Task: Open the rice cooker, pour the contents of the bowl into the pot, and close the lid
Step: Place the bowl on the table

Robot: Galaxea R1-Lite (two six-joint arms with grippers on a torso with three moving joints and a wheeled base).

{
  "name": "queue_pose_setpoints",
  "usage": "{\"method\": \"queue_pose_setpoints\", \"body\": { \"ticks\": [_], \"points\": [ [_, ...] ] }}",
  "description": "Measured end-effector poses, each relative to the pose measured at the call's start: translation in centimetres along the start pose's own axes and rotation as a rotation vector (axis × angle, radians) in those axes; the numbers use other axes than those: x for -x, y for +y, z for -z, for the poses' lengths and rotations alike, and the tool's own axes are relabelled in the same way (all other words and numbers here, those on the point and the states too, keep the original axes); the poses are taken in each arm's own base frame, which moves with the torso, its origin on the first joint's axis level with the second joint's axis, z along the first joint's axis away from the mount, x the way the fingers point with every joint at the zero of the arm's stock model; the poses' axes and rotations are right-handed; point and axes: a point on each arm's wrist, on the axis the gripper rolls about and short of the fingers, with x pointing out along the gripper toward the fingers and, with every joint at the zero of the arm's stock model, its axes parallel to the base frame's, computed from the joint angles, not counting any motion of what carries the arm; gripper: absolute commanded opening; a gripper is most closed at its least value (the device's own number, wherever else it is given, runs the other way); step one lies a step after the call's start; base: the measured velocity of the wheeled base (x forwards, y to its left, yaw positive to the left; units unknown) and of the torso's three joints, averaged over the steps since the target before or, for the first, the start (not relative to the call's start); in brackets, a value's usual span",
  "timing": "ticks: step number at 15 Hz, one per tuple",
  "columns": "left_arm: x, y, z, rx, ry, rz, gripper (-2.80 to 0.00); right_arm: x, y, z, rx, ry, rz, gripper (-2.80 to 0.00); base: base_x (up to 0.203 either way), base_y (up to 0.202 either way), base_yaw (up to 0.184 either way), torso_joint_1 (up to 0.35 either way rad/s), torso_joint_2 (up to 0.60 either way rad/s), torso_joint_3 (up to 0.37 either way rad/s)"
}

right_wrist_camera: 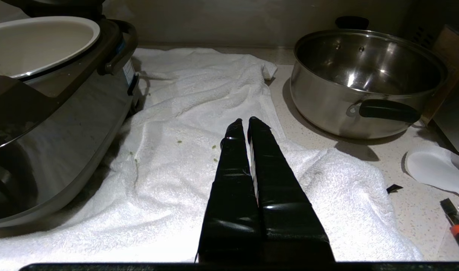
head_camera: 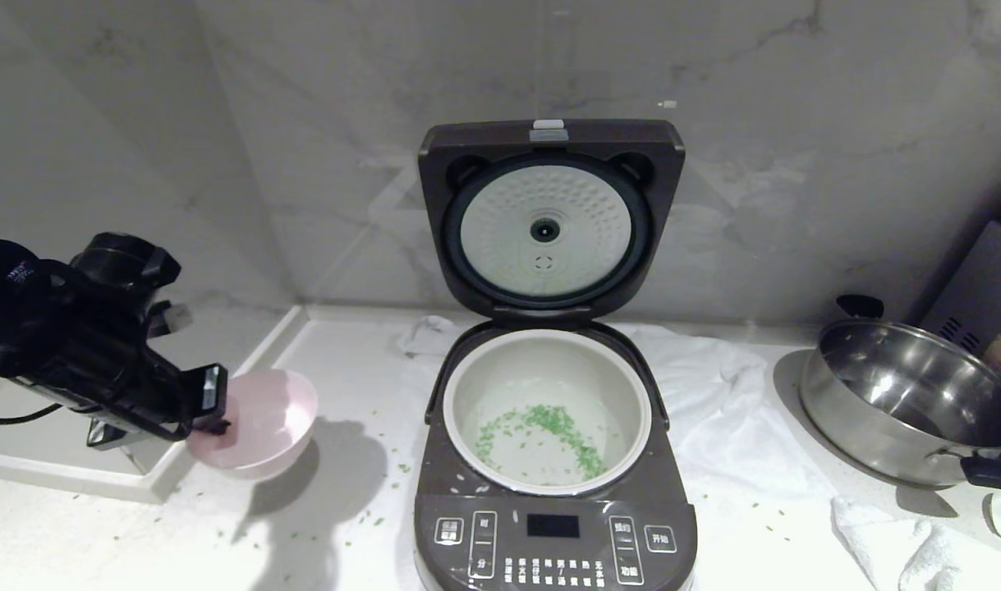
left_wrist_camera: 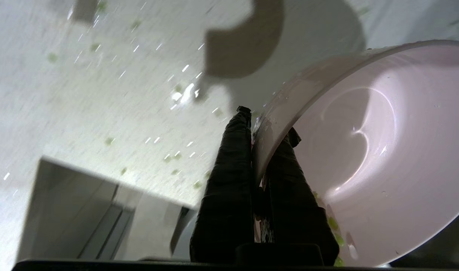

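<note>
Left of the rice cooker (head_camera: 554, 460), above the white counter (head_camera: 344, 525): left gripper (head_camera: 213, 402) clamped on the rim of the bowl (head_camera: 262, 420), one finger outside the wall, one inside, as seen in the left wrist view (left_wrist_camera: 263, 150)

Bowl (left_wrist_camera: 365, 150) tilted, mouth turned toward the cooker side; nearly empty, only a few green bits (left_wrist_camera: 336, 231) clinging low inside by the fingers

Contents of the bowl (head_camera: 541, 439) mostly down in the pot (head_camera: 547, 406) now, a green scatter on its off-white floor; stray bits also strewn on the counter around the bowl's shadow

Lid (head_camera: 549, 217) standing upright on its rear hinge, dimpled white underside facing forward, behind and above the pot; top edge well up from the counter, square across the cooker's back

Relation that matters: lid lies to the right of the left gripper and further back, higher than the bowl; bowl hangs off the counter, not yet set down. Judged: pour done, bowl needs parking before that arm can reach the lid

Right gripper (right_wrist_camera: 248, 124) pressed shut on nothing, parked low over the white towel (right_wrist_camera: 199, 150) between cooker body and steel pan (right_wrist_camera: 365, 82); out of the head view. Judged: lies about as near the lid as the left, and free, so either could swing it forward and down

Risk, judged: tilted bowl dripping more bits on the counter while carried
</note>
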Motion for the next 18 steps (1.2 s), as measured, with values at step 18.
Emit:
{"method": "queue_pose_setpoints", "body": {
  "ticks": [18],
  "points": [
    [-9.2, 13.1, 7.1, 0.113, 0.185, -0.094, -2.80, 0.0, 0.0, 0.0, 0.000, 0.000, 0.000, -2.80, 0.000, 0.000, 0.000, 0.000, 0.00, 0.000]
  ]
}}
